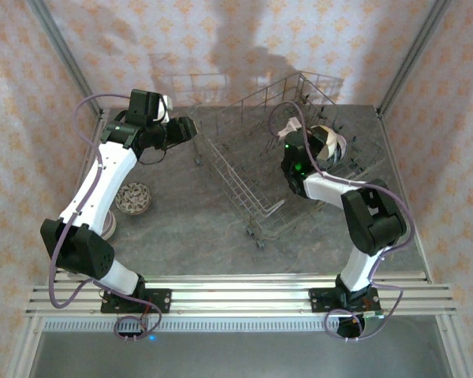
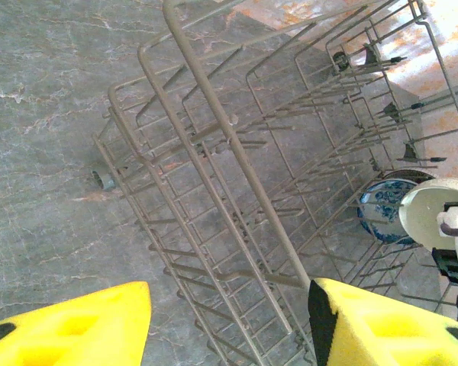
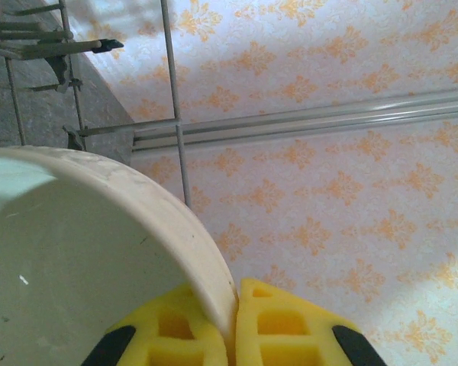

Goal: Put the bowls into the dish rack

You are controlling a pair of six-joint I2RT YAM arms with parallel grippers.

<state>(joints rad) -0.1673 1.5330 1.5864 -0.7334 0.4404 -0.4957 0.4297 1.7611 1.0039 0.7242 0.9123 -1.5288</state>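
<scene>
Over the dish rack (image 1: 238, 186), my right claw (image 3: 233, 302) pinches a cream bowl (image 3: 84, 267) by its rim, near a blue-patterned bowl (image 2: 377, 210) inside; my left claw (image 2: 229, 306) hangs unclenched above the rack's wall

Top: high behind arms (image 1: 102, 185). Left wrist: close over dish rack (image 2: 233, 145), shared with top. Right wrist: tight on bowl (image 3: 76, 290).

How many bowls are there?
4: a cream bowl in the right hand, a blue-patterned bowl inside the dish rack, a speckled bowl on the table, a pale bowl half-hidden by the left arm. More may be hidden.
</scene>
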